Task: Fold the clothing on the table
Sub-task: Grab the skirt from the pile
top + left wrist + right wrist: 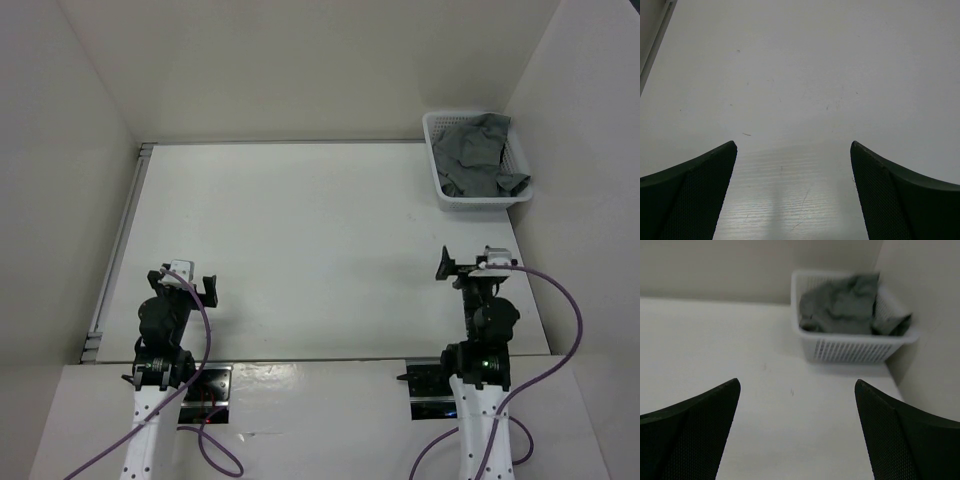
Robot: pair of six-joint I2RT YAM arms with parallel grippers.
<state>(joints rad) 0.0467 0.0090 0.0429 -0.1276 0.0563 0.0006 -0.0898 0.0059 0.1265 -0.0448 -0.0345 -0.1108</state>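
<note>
Grey clothing (478, 150) lies crumpled in white basket (479, 203).

We hold both arms folded up close over their bases, well apart from each other. Our left arm (160, 325) rises from its mount with the wrist bent forward, and the left gripper (208, 287) sits at its tip, turned slightly toward the middle. Our right arm (490, 320) mirrors that pose, and the right gripper (444, 265) points forward toward the back wall. In the left wrist view our two dark fingers (690, 195) stand spread wide with nothing between them. In the right wrist view the fingers (910, 440) are parted just as widely, and they too hold nothing. Neither gripper touches anything.
</note>
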